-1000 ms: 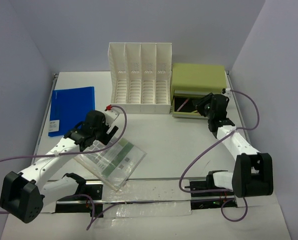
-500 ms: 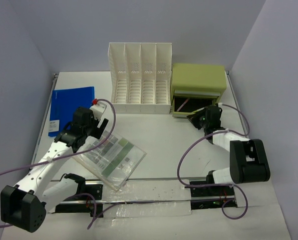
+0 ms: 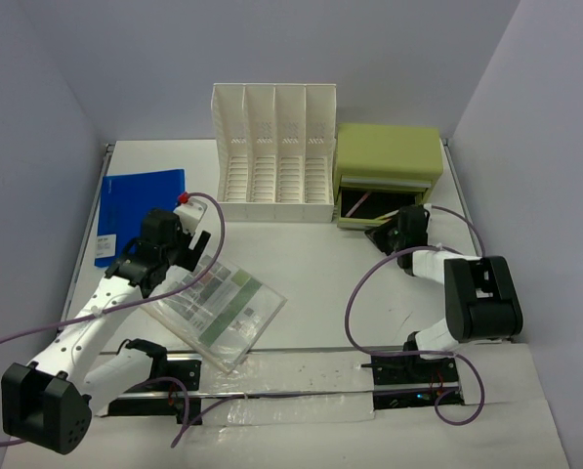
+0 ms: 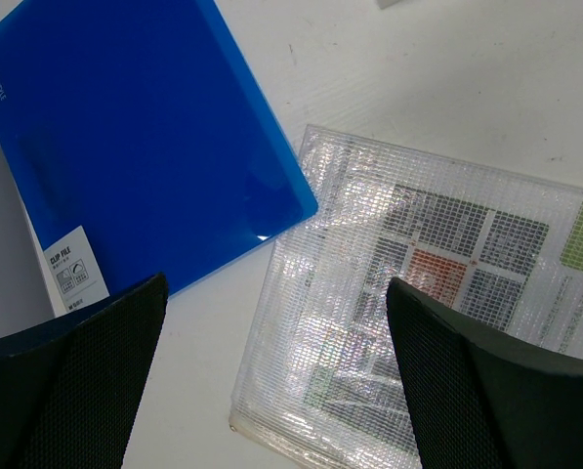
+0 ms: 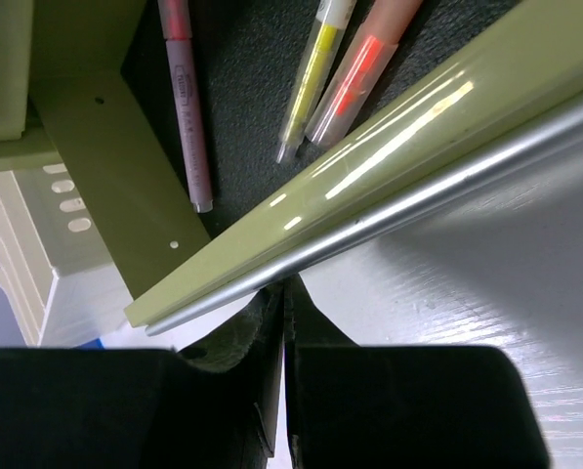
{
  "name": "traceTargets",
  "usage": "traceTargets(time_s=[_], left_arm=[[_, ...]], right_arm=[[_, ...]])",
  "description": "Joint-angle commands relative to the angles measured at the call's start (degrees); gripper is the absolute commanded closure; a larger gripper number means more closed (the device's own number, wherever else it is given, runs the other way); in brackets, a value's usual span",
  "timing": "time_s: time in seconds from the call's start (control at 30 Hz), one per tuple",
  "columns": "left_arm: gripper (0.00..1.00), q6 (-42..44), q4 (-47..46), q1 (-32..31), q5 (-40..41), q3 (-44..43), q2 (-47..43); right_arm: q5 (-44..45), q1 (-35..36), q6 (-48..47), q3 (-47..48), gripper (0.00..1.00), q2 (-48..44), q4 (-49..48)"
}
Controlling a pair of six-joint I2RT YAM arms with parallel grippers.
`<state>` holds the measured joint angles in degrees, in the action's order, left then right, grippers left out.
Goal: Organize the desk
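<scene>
The white desk point(image 3: 320, 264) holds a blue folder point(image 3: 142, 213) at the left and a clear mesh pouch point(image 3: 218, 311) of papers near the front. My left gripper point(image 3: 169, 264) hovers open over the gap between them. In its wrist view the folder point(image 4: 135, 147) lies left, the pouch point(image 4: 408, 332) right, and the gripper point(image 4: 276, 293) holds nothing. My right gripper point(image 3: 384, 234) is shut, with its tips point(image 5: 284, 293) against the silver rail point(image 5: 418, 200) on the front of the open green drawer point(image 5: 369, 186).
A white slotted file rack point(image 3: 273, 154) stands at the back, with the green drawer box point(image 3: 389, 156) to its right. Inside the open drawer lie a pink pen point(image 5: 186, 98), a yellow highlighter point(image 5: 311, 78) and an orange marker point(image 5: 359, 68).
My right gripper has shut and dropped low against the drawer front, its arm folding back. The left gripper swung left toward the folder and now holds still.
</scene>
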<state>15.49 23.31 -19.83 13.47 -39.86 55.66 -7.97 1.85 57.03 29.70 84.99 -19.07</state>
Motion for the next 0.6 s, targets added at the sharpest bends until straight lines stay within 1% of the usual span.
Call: traceTargets(time_s=[0.0, 0.23, 0.37, 0.43, 0.57], left_arm=[[0.01, -0.3, -2.3, 0.5, -1.1, 0.2, -0.6], [0.01, -0.3, -2.1, 0.7, -1.0, 0.2, 0.1], [0.01, -0.3, -2.2, 0.8, -0.6, 0.2, 0.2], [0.01, -0.3, -2.3, 0.8, -0.7, 0.2, 0.3], [0.01, -0.3, -2.2, 0.8, -0.9, 0.1, 0.7]], right_arm=[[5.6, -0.7, -0.9, 3.7, 0.91, 0.0, -3.4], [9.2, -1.4, -2.3, 7.4, 0.91, 0.8, -2.4], [11.0, -1.6, -2.4, 7.7, 0.91, 1.3, -1.9], [11.7, -3.2, -2.3, 7.5, 0.91, 1.4, -2.3], [11.4, -3.9, -2.1, 8.9, 0.91, 3.7, -4.0]])
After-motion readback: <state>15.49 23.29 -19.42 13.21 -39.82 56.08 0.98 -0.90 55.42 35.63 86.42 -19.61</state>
